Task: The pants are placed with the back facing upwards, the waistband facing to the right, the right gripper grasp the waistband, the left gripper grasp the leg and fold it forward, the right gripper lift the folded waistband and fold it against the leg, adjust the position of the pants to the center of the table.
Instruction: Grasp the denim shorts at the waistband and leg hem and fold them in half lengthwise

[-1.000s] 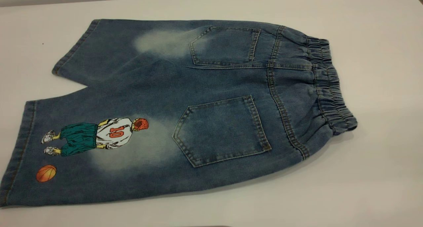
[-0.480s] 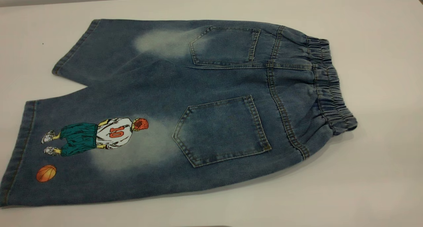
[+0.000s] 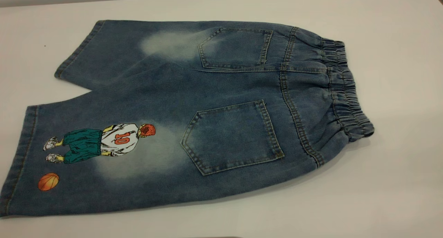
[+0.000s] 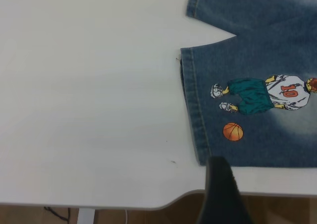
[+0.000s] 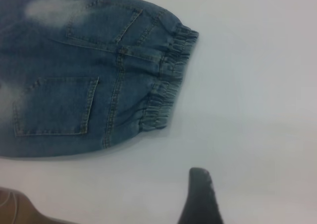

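Denim pants (image 3: pixel 193 116) flat on table (image 3: pixel 398 75)

Pants (image 3: pixel 193 92): faded blue denim with pale bleached patches and tan seam stitching. Waistband (image 3: pixel 346 92): same faded blue, gathered denim. Print on one leg (image 3: pixel 104 141): figure in a white jersey with an orange-red "10", teal shorts, red-orange hair. Ball print (image 3: pixel 48 181): orange with dark lines. Tabletop (image 3: pixel 398 182): plain white.
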